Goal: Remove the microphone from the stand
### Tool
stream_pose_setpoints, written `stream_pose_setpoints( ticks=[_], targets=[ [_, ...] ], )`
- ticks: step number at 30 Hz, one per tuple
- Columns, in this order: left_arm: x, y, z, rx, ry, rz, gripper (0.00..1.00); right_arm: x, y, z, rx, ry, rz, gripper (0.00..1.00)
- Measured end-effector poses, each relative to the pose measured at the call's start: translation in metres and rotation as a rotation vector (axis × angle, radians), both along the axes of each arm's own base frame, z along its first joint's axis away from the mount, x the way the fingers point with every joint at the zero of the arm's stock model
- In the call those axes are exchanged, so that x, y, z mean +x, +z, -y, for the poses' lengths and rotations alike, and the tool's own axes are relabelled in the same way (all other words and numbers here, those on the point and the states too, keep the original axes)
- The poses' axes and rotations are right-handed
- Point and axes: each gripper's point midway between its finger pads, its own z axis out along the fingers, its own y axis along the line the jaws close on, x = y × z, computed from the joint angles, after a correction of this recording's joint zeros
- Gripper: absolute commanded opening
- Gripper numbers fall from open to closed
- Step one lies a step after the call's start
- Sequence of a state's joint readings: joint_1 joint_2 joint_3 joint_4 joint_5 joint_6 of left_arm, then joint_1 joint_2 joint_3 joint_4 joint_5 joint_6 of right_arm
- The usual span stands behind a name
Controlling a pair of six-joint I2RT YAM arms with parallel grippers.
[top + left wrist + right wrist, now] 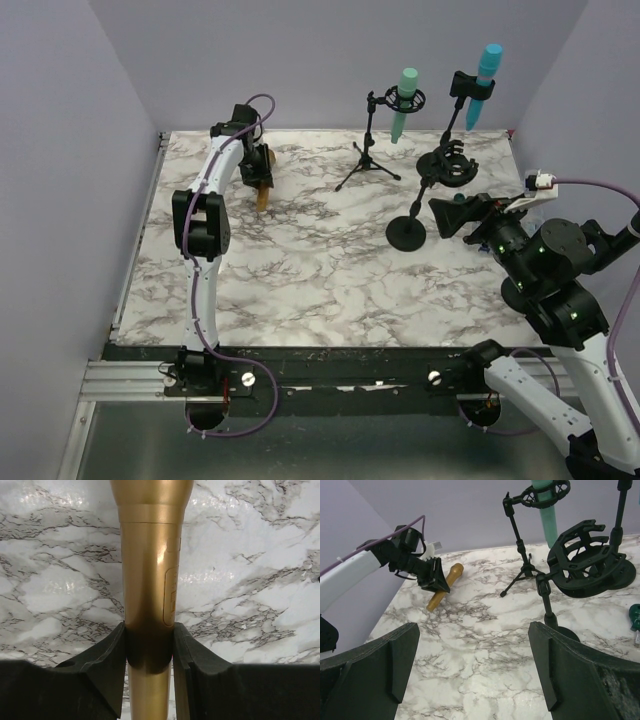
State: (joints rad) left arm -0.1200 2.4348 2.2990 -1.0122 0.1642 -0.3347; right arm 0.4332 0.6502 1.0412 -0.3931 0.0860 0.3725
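A gold microphone (263,197) is at the far left of the marble table, clamped between my left gripper's (258,172) fingers. In the left wrist view its body (150,570) fills the gap between the two black pads (107,665). It looks low over or on the table; I cannot tell which. It also shows in the right wrist view (451,575). An empty shock-mount stand (447,163) with a round base (405,233) stands at centre right. My right gripper (440,218) is open and empty just right of that base, its fingers (395,665) spread wide.
A tripod stand (368,160) holds a green microphone (403,100) at the back. Another stand holds a blue microphone (483,80) at the back right. A dark green object (635,617) lies at the right edge of the right wrist view. Purple walls enclose the table.
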Motion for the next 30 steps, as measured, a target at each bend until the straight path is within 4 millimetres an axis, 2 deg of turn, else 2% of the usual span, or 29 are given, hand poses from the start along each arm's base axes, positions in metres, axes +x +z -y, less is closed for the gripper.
stream_pose_setpoints(
  ticks=[3,5,8,12,15,17,19,21,24,30],
  targets=[
    [-0.002,0.000,0.004,-0.019,0.002,-0.008,0.06,0.002,-0.004,-0.001,-0.004,0.000,-0.009,1.00],
    [-0.003,0.001,0.007,-0.037,0.004,-0.016,0.01,0.002,-0.006,-0.001,-0.006,0.000,-0.014,1.00],
    [-0.009,0.000,0.014,-0.072,0.015,-0.030,0.00,0.002,-0.007,-0.001,-0.007,0.000,-0.015,1.00],
    [-0.052,-0.013,0.019,-0.111,0.115,-0.085,0.00,0.002,-0.008,-0.001,-0.007,-0.001,-0.016,1.00],
    [-0.091,-0.009,0.021,-0.131,0.250,-0.099,0.00,0.003,-0.014,-0.001,-0.011,0.000,-0.027,1.00],
    [-0.106,-0.006,0.020,-0.133,0.348,-0.095,0.00,0.004,-0.016,-0.002,-0.013,0.000,-0.032,1.00],
    [-0.109,-0.005,0.022,-0.134,0.420,-0.084,0.00,0.003,-0.018,-0.002,-0.013,0.000,-0.034,1.00],
    [-0.103,-0.009,0.024,-0.124,0.501,-0.058,0.00,0.003,-0.019,-0.002,-0.011,0.000,-0.034,1.00],
    [-0.106,-0.015,0.033,-0.106,0.555,-0.050,0.12,0.002,-0.021,-0.001,-0.006,0.000,-0.035,1.00],
    [-0.118,-0.020,0.074,-0.073,0.565,-0.032,0.13,-0.001,-0.022,-0.001,0.006,0.000,-0.036,1.00]
  ],
)
